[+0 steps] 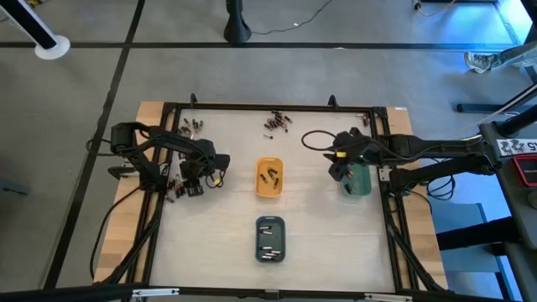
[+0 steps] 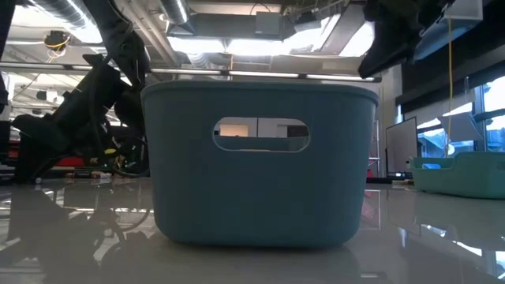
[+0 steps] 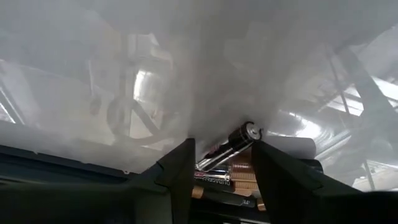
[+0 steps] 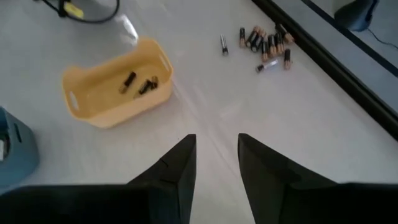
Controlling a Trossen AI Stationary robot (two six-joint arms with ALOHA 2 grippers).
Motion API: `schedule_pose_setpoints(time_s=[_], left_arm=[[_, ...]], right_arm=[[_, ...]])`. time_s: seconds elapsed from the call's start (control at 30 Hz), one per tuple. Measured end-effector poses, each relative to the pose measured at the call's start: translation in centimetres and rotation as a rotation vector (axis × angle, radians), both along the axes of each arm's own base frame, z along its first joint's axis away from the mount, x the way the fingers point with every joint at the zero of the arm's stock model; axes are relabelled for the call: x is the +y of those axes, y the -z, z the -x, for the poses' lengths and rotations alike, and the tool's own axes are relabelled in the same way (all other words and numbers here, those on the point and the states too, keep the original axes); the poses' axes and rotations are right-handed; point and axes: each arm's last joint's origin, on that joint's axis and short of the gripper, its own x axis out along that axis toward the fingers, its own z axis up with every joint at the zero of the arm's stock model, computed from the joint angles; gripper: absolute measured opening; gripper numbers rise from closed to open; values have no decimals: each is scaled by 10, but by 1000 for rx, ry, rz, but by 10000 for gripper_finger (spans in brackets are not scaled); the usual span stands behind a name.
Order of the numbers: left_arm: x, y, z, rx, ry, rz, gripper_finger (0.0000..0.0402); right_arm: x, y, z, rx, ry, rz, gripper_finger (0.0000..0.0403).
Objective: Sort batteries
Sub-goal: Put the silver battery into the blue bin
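White tabletop (image 1: 319,235): your left gripper (image 3: 222,163) pinches a dark cylindrical battery (image 3: 239,138) from the left pile; your right gripper (image 4: 216,144), narrowly parted and empty, hovers near the orange oblong tray (image 4: 118,93) holding sorted cells.

We see even, bright light on the white table (image 1: 319,226) from above, with soft shadows. At table height, ceiling lights (image 2: 237,28) glare overhead and mirror on the glossy tabletop, while the slate-blue tray (image 2: 256,162) stands backlit. The left wrist picture is hazy, blurred and washed out.
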Motion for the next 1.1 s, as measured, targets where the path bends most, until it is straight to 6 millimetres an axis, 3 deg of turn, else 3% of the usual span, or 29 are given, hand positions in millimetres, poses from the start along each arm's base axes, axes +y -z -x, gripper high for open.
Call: schedule_pose_setpoints(time_s=[0.27, 0.53, 0.7, 0.87, 1.1], left_arm=[[0, 0, 0, -1, -6, 2, 22], [2, -9, -4, -50, 8, -42, 20], [7, -36, -20, -229, 11, -129, 10], [5, -77, -37, -431, -9, -145, 19], [-31, -122, -70, -976, 90, 89, 16]], right_arm=[[0, -4, -4, -54, -4, 5, 119], [0, -4, -4, -56, -4, 5, 119], [0, -4, -4, -56, -4, 5, 119], [0, -4, -4, -56, -12, -2, 119], [0, -4, -4, -57, -17, -6, 119]])
